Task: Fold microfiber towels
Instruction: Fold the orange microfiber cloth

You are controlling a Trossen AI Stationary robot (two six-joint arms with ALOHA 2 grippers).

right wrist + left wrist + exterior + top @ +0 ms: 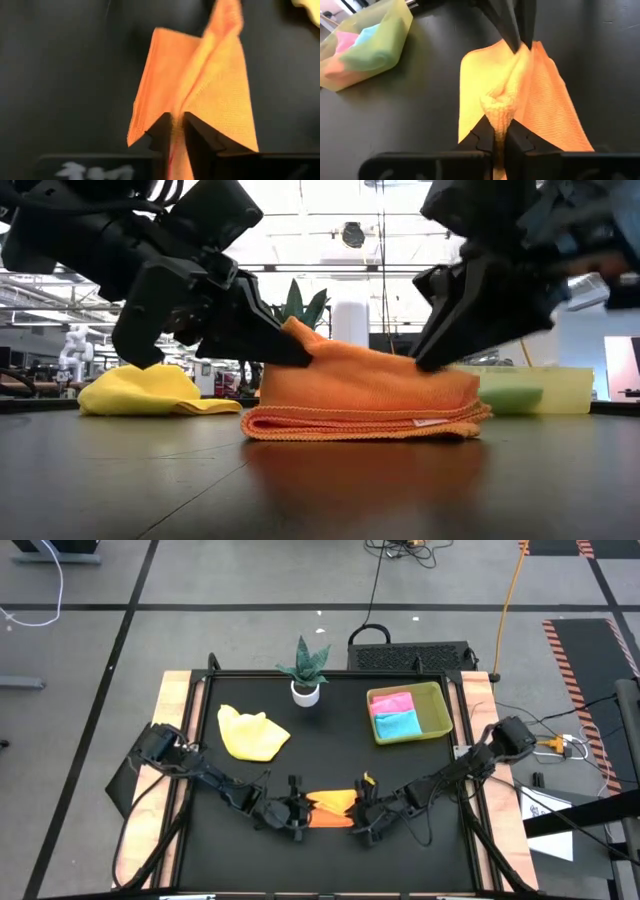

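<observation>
We are pinching the soft orange microfiber towel (pixel 329 808), lying folded between our left gripper (pixel 296 812) and right gripper (pixel 360 812), both clamped on its ends, and lifting evenly should keep the edges aligned.

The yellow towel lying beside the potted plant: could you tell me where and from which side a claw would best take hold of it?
The yellow towel lies crumpled and free on the mat, clear of the left claw and right claw, which pinch the orange towel. Probably best: its raised corner nearest the tabletop's left edge, approached from above on the left arm's side, since that peak stands clear of the potted plant.
</observation>
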